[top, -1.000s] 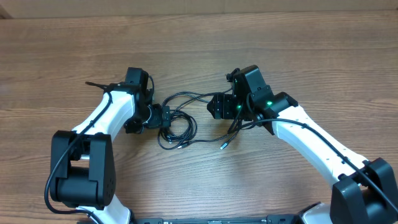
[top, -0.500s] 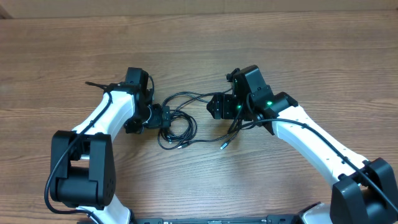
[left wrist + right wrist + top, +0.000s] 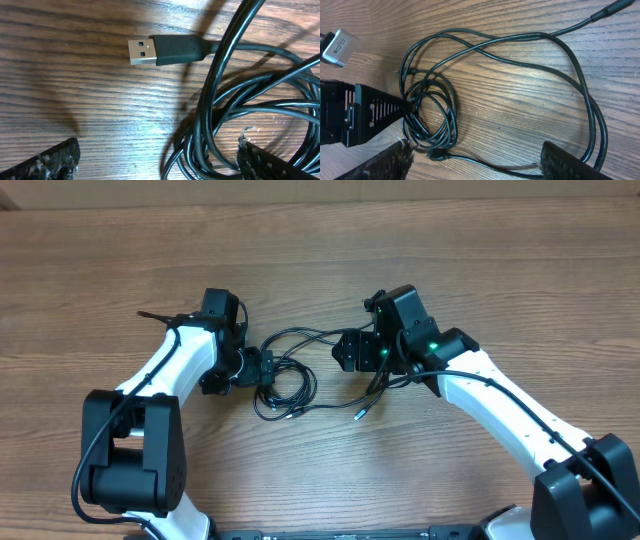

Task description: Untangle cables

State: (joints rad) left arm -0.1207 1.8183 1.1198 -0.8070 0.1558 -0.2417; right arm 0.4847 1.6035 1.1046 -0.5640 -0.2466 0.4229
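No brand or legible print shows anywhere. The small grey metal block (image 3: 339,47) seen from the right wrist carries dark lettering too fine to read, and the USB plug (image 3: 165,50) has a plain silver shell and a smooth matte black sleeve with no mark.

The cables (image 3: 290,375) are thin, glossy black cords. They lie on the wood-grain table (image 3: 500,270) between the two arms, coiled in tight round loops on the left, with wider loose loops trailing right.

The left gripper (image 3: 268,370) stands with its jaws spread wide around the coil, not clamped on it; its speckled, rough fingertips (image 3: 45,162) sit at either side.

The right gripper (image 3: 480,165) is also spread wide and grips nothing, with one strand running on the table between its fingers.
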